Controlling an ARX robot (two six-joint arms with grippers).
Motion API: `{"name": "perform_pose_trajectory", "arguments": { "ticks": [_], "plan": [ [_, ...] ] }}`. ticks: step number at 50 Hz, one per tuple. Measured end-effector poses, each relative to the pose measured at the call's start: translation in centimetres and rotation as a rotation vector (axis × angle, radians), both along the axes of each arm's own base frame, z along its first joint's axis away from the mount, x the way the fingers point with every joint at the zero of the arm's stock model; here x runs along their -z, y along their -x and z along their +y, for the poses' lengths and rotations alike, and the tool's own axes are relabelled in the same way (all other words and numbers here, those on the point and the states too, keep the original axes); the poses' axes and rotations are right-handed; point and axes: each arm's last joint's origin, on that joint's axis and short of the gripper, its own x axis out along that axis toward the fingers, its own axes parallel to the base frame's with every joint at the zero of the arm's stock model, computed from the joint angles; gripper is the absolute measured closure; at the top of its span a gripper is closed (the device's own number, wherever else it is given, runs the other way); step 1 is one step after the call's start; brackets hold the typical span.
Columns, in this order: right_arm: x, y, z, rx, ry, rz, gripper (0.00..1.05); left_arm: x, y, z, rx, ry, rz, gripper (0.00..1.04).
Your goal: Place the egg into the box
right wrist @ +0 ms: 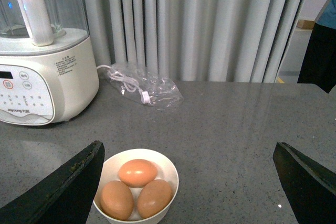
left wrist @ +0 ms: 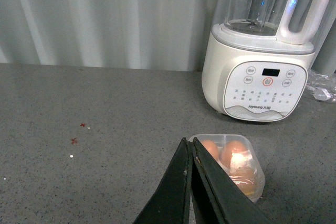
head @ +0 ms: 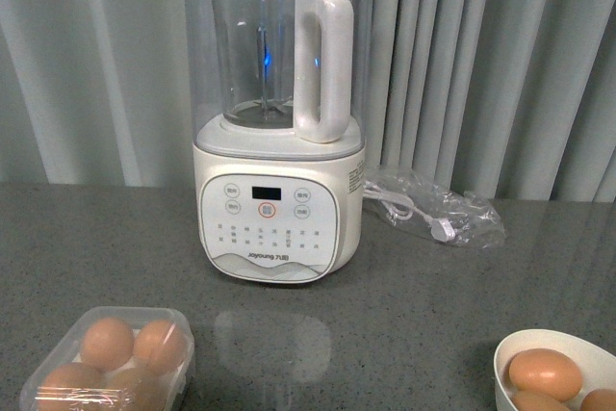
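The clear plastic box (head: 108, 361) sits at the front left of the table with several brown eggs in it under its clear lid; it also shows in the left wrist view (left wrist: 236, 162). A round white bowl (right wrist: 137, 160) holds three brown eggs (right wrist: 137, 172); in the front view the bowl (head: 560, 346) is at the front right. My left gripper (left wrist: 190, 148) is shut and empty, its tips just short of the box. My right gripper (right wrist: 189, 153) is wide open and empty, with the bowl near its left finger (right wrist: 68, 182). Neither arm shows in the front view.
A white Joyoung blender (head: 279, 132) with a clear jug stands at the middle back. A power cord in a clear bag (head: 433, 204) lies to its right. Grey curtains hang behind the grey speckled table. Small red specks (left wrist: 77, 134) mark the table's left part.
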Motion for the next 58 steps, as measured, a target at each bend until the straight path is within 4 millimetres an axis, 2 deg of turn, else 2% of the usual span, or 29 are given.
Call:
{"name": "perform_pose_trajectory", "arguments": {
  "ticks": [5, 16, 32, 58],
  "plan": [
    [0.00, 0.00, 0.00, 0.000, 0.000, 0.000, 0.07, 0.00, 0.00, 0.00, 0.000, 0.001, 0.000, 1.00],
    [0.00, 0.00, 0.00, 0.000, 0.000, 0.000, 0.07, 0.00, 0.00, 0.00, 0.000, 0.000, 0.000, 0.58],
    [0.00, 0.00, 0.00, 0.000, 0.000, 0.000, 0.07, 0.00, 0.00, 0.00, 0.000, 0.000, 0.000, 0.07],
    [0.00, 0.00, 0.00, 0.000, 0.000, 0.000, 0.07, 0.00, 0.00, 0.00, 0.000, -0.001, 0.000, 0.07]
  ]
}}
